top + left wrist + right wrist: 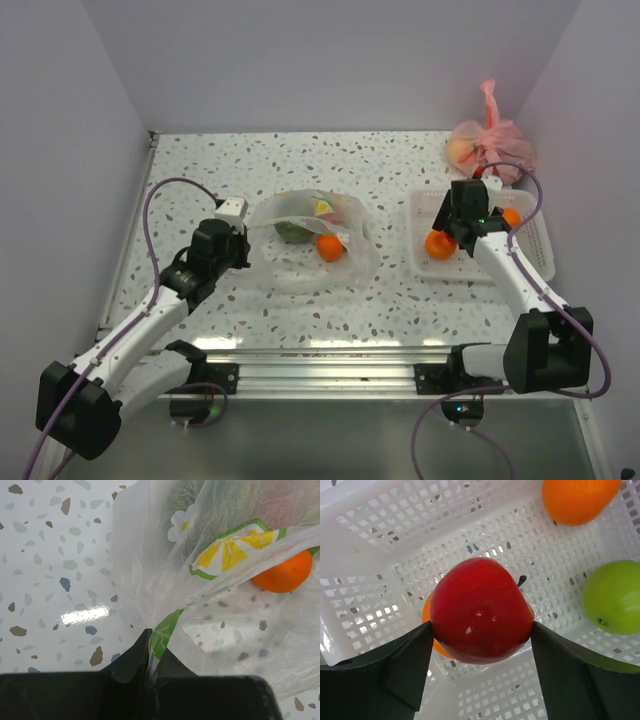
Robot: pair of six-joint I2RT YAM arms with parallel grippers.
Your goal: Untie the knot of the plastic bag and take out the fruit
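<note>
The clear plastic bag (345,262) with flower prints lies open at the table's middle; no knot shows. Inside it are a dull green-grey fruit (293,231) and an orange (330,247), which also shows in the left wrist view (287,572). My left gripper (250,248) is shut on the bag's left edge (160,630), its jaws pinching the film. My right gripper (482,630) is opening to let go of a red fruit (480,610) over the white basket (420,540). The basket holds a green fruit (612,597) and two oranges (577,497).
The white basket (535,262) stands at the right. A pink bag (490,145) of fruit lies behind it at the back right corner. Walls close in the back and both sides. A metal rail (330,355) runs along the near edge.
</note>
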